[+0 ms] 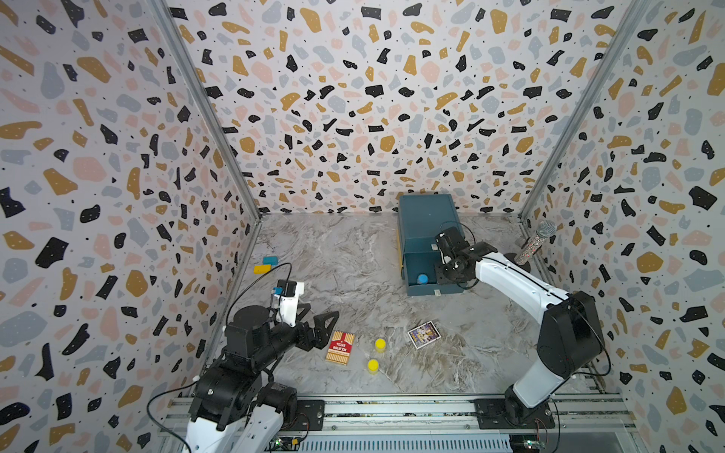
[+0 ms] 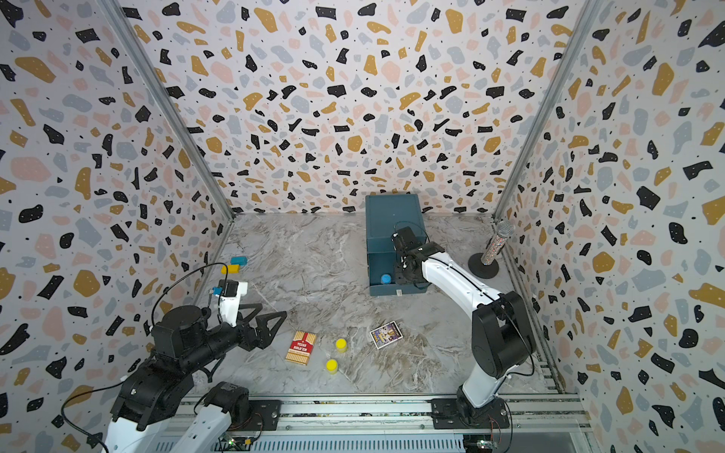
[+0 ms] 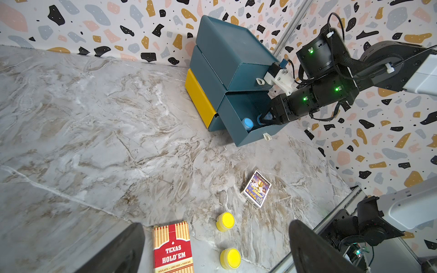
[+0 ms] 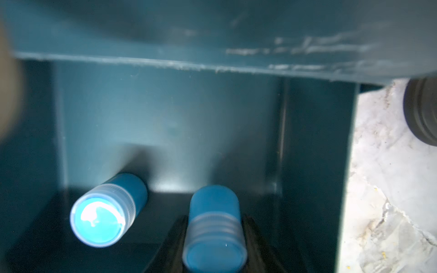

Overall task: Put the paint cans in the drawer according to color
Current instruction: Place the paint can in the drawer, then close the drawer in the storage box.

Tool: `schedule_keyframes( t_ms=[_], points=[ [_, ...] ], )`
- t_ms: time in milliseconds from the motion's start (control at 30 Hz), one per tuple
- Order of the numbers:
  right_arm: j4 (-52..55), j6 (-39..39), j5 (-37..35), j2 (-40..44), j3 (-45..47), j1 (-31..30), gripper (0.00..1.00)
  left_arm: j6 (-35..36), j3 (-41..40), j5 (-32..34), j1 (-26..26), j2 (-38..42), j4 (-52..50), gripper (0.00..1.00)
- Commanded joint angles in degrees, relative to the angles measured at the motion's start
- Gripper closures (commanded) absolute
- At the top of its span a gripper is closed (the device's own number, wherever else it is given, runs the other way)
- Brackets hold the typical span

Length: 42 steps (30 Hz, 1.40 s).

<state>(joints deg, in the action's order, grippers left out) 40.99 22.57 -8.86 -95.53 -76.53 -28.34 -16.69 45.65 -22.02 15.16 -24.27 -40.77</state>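
Reaching into the pulled-out drawer, the right claw straddles a light blue pot.
Its fingers sit close on both sides of that pot; gripping or merely flanking, I cannot tell. A second light blue pot stands just beside it in that drawer. One yellow pot and another yellow pot rest well away, by the wide-open left claw.

The left arm and right arm have white shells and black joints. Thin black cables loop off both wrists. The left gripper has black triangular fingers.
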Motion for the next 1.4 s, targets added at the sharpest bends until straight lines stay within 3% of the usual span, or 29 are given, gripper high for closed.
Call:
schedule_keyframes(
  t_ms=[0,167,500,667,833,1133,1367],
  points=[
    [-0.22,-0.32,-0.72,-0.11,0.42,0.50,0.55,0.60,1.07,-0.81,-0.27,0.45,1.53,0.02],
    [-0.48,-0.98,-0.45,1.61,0.03,0.56,0.43,0.55,1.03,-0.84,-0.22,0.32,1.55,0.02],
    [3.30,-2.17,-0.19,10.83,-3.17,0.49,0.40,0.60,1.10,-0.75,-0.23,0.19,1.49,0.02],
    [0.68,1.41,1.50,20.39,5.42,0.48,0.46,0.60,1.02,-0.67,-0.31,0.28,1.50,0.02],
    [-2.52,7.93,5.48,27.28,15.92,-0.29,0.60,0.60,1.02,-0.83,-0.39,0.15,1.54,0.02],
    [-18.47,13.66,11.05,25.09,25.03,-2.16,0.60,0.56,0.96,-0.82,-0.48,0.33,1.58,0.02],
    [-29.72,13.79,4.66,24.56,28.28,-3.75,0.61,0.59,1.00,-0.85,-0.60,0.18,1.65,0.02]
  ],
)
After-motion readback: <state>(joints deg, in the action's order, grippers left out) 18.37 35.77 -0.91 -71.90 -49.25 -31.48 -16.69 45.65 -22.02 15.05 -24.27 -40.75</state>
